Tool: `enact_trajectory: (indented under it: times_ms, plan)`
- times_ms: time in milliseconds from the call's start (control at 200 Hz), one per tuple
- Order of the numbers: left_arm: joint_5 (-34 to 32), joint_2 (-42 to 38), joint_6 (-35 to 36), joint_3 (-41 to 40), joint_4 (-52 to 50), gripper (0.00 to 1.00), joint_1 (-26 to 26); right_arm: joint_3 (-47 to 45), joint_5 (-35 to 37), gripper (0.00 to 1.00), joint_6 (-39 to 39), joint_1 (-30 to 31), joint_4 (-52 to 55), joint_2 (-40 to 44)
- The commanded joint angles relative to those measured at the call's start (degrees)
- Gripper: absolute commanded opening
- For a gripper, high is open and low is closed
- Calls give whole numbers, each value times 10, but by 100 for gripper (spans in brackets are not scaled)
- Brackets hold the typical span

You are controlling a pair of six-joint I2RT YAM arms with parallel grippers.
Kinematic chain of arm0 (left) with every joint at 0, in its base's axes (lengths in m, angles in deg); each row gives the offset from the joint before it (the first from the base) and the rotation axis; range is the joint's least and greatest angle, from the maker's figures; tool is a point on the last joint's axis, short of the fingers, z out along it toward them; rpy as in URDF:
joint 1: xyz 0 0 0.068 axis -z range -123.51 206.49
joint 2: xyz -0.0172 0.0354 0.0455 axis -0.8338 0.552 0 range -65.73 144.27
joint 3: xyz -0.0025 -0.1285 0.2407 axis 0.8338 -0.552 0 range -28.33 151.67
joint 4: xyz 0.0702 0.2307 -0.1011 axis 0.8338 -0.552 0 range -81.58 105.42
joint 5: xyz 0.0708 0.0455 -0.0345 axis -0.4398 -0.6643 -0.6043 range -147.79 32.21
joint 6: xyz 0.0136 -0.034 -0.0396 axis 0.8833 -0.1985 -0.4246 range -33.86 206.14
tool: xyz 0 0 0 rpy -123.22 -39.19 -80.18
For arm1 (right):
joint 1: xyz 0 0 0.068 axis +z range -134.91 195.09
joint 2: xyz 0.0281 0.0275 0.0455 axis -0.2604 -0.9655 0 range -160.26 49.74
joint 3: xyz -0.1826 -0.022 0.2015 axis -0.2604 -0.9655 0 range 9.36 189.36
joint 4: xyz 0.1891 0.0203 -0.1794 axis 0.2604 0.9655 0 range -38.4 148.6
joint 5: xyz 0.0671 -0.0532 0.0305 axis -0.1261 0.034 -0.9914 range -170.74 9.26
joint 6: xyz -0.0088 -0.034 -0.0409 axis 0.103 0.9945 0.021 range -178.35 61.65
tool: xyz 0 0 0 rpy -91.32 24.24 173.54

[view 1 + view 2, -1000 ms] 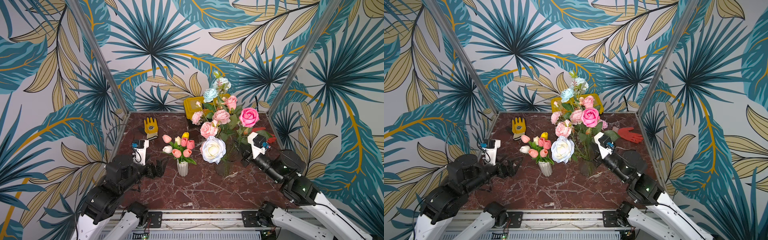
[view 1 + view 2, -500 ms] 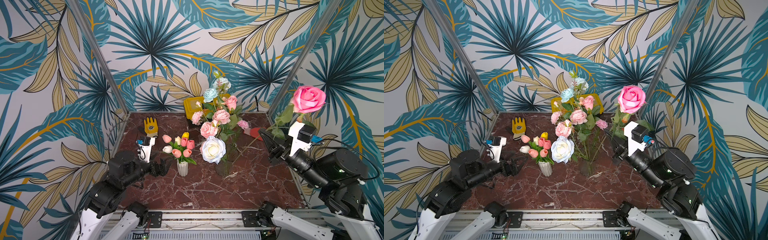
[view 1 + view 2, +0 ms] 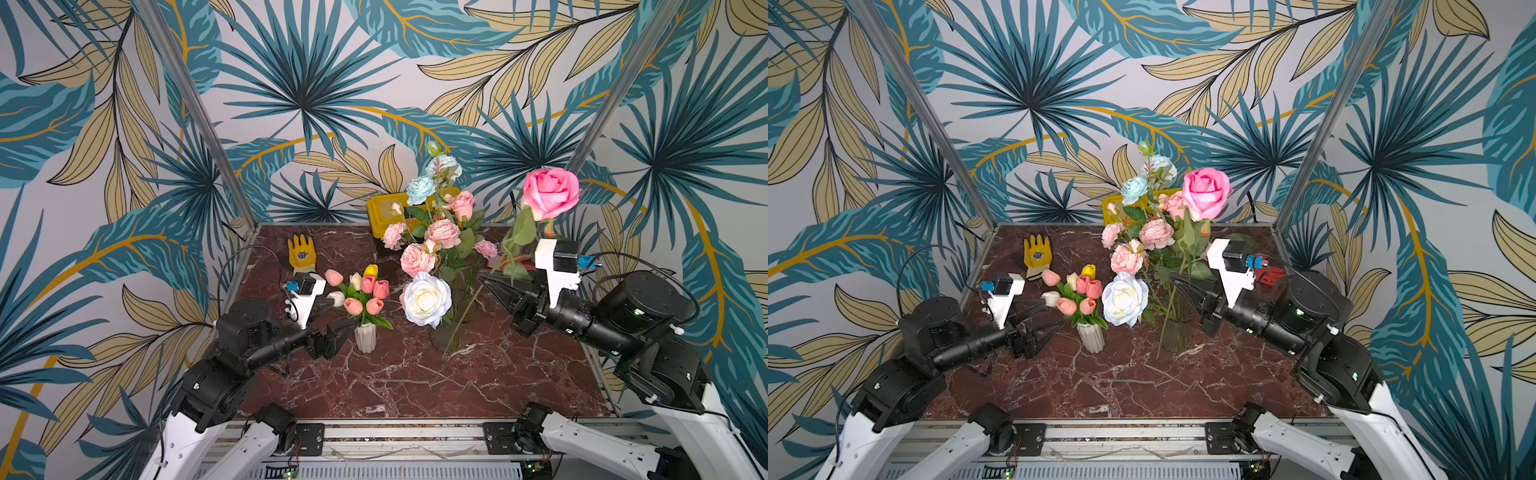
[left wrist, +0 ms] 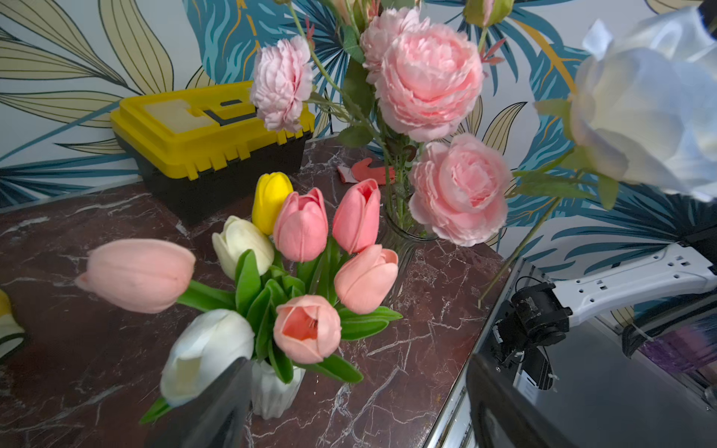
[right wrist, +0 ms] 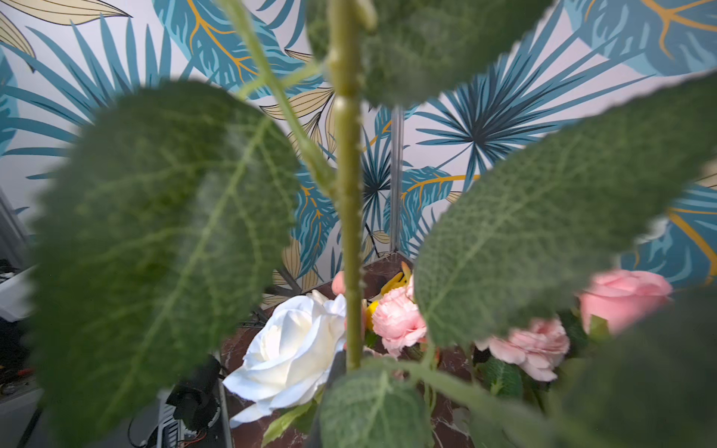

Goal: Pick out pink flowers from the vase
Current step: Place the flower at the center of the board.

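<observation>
My right gripper (image 3: 492, 286) is shut on the green stem (image 5: 349, 232) of a hot pink rose (image 3: 550, 198) and holds it upright, to the right of the glass vase (image 3: 455, 320). The stem's lower end (image 4: 492, 283) hangs free outside the vase. Pale pink flowers stand in that vase: peonies (image 3: 442, 232) (image 3: 1156, 233) and a small rose (image 3: 461, 203). A small white vase (image 3: 365, 337) holds coral-pink tulips (image 4: 300, 227). My left gripper (image 3: 336, 328) is open just left of the white vase (image 4: 271, 391), and nothing sits between its fingers (image 4: 217, 403).
A big white rose (image 3: 427, 300) leans out of the glass vase toward the front, with pale blue blooms (image 3: 419, 189) on top. A yellow toolbox (image 3: 386, 210) stands at the back wall, a yellow glove (image 3: 302, 249) lies back left, and a red glove (image 3: 1271, 275) lies back right.
The right gripper pulled the hot pink rose up and rightward out of the bouquet, then brought it back a little leftward. The left gripper moved closer to the tulip vase and narrowed slightly.
</observation>
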Motion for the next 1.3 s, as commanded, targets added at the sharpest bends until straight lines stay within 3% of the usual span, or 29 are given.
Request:
enact_trajectory:
  times_ms: [0,140,270,606,786,991,1227,1297]
  plan:
    - [40,-8,21,13,61,86,3,-6,-76,0,-35,-1,-59,1]
    - [64,-7,20,8,92,85,3,-1,-146,0,-37,3,-79,-8]
    - [92,2,24,2,125,84,4,9,-167,0,-19,21,-89,-29]
    - [204,55,44,15,190,74,3,74,-145,0,13,80,-114,-140]
    - [268,91,44,35,210,73,4,100,-136,0,20,102,-141,-201]
    - [287,117,39,42,229,72,7,114,-110,0,7,108,-194,-239]
    - [284,122,49,39,231,59,10,115,-89,0,-7,109,-220,-257]
    - [283,122,54,39,231,50,9,115,-89,0,-8,109,-222,-260]
